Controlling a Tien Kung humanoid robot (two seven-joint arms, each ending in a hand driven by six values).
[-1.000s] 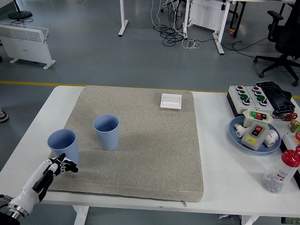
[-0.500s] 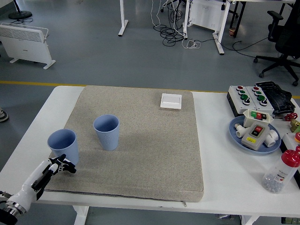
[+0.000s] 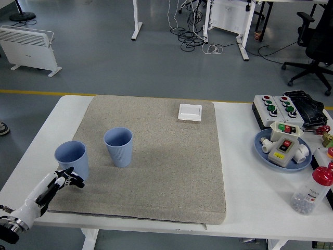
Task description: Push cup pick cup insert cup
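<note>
Two light blue cups with finely ribbed walls are standing upright and open-mouthed on the grey mat [image 3: 166, 156] that is covering most of the white table [image 3: 250, 198]. The nearer cup [image 3: 72, 159] is sitting at the mat's left edge, just above and beyond the left hand [image 3: 54, 187]. The black fingertips [image 3: 73, 179] are pointing toward its base, right at the lower wall; whether they are touching it cannot be told from this view. The fingers are lying loosely together, extended and slightly bent, and are gripping nothing.

The second cup [image 3: 118, 147] is standing to the right of the first and a little farther from the fingers, apart from its neighbour with bare mat between them.

Well beyond the fingers, near the mat's far edge, a white square switch plate [image 3: 190, 112] is lying flat. Far to the right of the fingers, off the mat, a blue plate [image 3: 260, 148] is holding a grey button box, and a clear bottle with a red cap [image 3: 312, 191] is standing near the table's right edge.
</note>
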